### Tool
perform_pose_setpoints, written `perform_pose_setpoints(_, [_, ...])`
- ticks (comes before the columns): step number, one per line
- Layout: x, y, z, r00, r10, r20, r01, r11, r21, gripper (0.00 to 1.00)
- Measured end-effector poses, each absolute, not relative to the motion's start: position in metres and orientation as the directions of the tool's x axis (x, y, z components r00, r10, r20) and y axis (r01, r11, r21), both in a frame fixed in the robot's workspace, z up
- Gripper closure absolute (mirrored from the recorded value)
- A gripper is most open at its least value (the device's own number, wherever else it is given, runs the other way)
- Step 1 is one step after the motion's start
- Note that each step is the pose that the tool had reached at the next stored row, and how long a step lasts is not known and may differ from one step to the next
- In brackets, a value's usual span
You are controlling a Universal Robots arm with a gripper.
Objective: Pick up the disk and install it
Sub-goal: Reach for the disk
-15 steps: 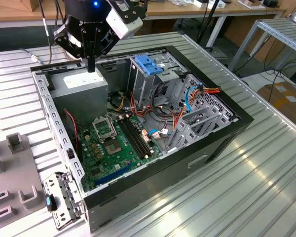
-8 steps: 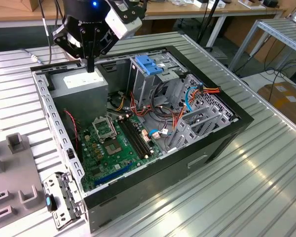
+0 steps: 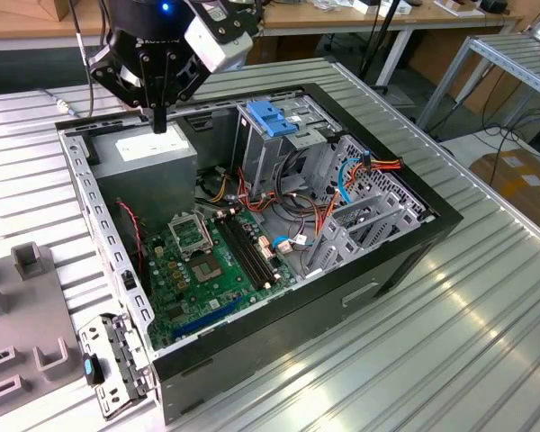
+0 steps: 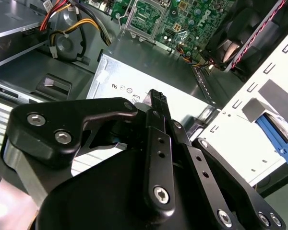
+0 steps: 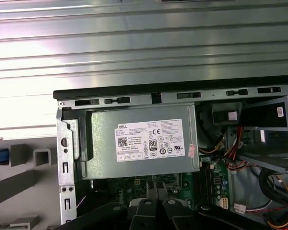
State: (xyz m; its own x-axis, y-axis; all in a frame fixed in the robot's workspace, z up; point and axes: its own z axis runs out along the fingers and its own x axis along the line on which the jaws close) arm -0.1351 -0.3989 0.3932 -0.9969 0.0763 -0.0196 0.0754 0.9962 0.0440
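I see my hand (image 3: pixel 159 126) with fingers (image 4: pixel 156 103) pressed together. Directly beneath it lies the grey box (image 3: pixel 157 155) inside the open computer case (image 3: pixel 97 225) on the worktop (image 3: pixel 450 342).

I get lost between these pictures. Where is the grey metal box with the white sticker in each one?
Exterior view: the grey box sits in the far corner of the computer case, toward the exterior view's left, just under the gripper.
Second wrist view: the grey box lies just beyond the gripper.
First wrist view: the grey box sits sticker up against the case's black rim.
Shared landmark: the green motherboard borders it.
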Motion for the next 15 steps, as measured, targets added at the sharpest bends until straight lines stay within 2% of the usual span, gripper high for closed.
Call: perform_pose_setpoints(15, [-0.1398, -0.3989, 0.3932, -0.997, 0.076, -0.019, 0.075, 0.996, 0.044, 0.89])
